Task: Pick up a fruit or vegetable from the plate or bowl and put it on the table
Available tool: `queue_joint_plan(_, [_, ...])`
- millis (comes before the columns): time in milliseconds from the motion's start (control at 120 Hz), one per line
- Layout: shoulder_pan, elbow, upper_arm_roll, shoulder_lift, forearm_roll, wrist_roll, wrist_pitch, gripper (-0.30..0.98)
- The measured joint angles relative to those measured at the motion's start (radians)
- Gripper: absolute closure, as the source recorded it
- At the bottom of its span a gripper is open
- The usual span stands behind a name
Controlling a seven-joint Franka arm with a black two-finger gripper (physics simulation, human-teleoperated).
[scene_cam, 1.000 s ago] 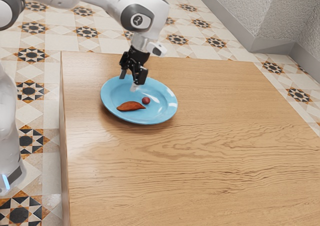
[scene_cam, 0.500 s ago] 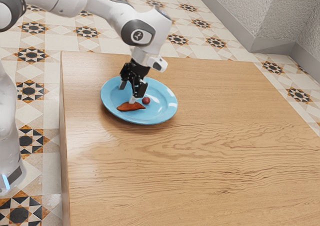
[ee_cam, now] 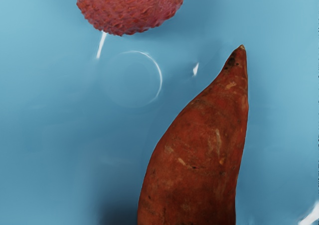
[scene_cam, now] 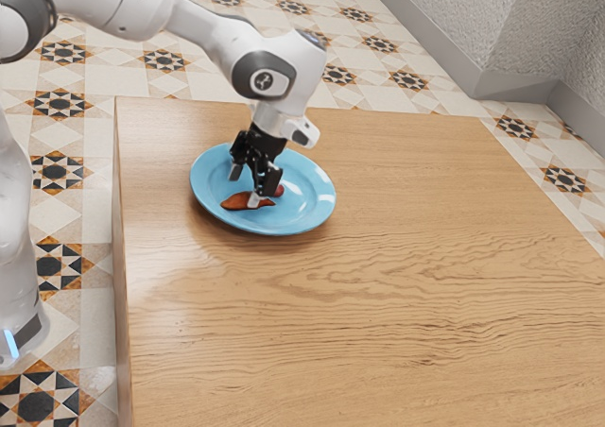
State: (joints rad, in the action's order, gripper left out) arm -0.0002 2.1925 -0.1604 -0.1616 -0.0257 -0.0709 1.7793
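The end effector [scene_cam: 245, 186] is released, low above the plate [scene_cam: 318, 210]; the sweet potato [ee_cam: 199, 155] lies on this plate; probably firm, rather heavy, it should be gripped across the thick middle.

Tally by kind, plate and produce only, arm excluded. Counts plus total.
Sweet potato: 1
Bumpy red round fruit, likely a lychee: 1
Blue plate: 1
Total: 3
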Motion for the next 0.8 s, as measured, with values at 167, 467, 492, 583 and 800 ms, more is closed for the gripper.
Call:
queue_joint_plan(167, [-0.001, 0.001, 0.005, 0.016, -0.011, -0.002, 0.01, 0.0])
queue_joint_plan(467, [-0.001, 0.002, 0.005, 0.032, -0.027, -0.004, 0.018, 0.16])
queue_joint_plan(492, [-0.001, 0.002, 0.005, 0.032, -0.028, -0.004, 0.018, 0.19])
queue_joint_plan(583, [-0.001, 0.002, 0.004, 0.033, -0.03, -0.004, 0.019, 0.31])
queue_joint_plan(800, [0.001, 0.001, -0.002, 0.039, -0.03, 0.003, 0.019, 0.52])
